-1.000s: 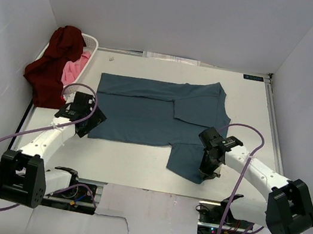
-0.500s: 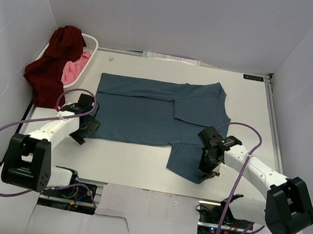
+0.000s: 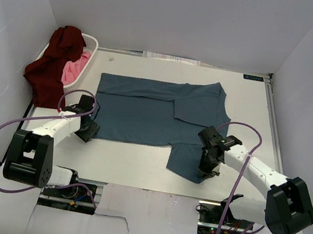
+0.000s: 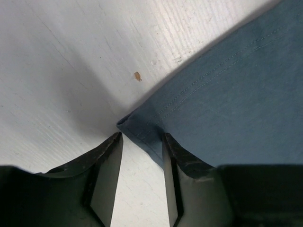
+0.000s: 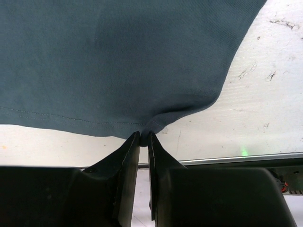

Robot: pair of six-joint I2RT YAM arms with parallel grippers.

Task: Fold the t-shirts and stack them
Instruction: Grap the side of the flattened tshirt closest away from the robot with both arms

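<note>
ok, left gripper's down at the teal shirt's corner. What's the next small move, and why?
Probably close the left gripper on the teal t-shirt. Its jaws stand apart with the hem corner between them, not pinched yet, while the right gripper is already shut on the shirt's edge. Both likely need a hold before any lift or fold.

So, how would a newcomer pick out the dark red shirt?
At the far left corner of the white table stands a white plastic laundry basket. The dark maroon cloth t-shirt hangs crumpled over its rim. Its neighbours are a pink t-shirt inside the basket and a dusty teal-blue t-shirt spread flat; only this one is dark red.
</note>
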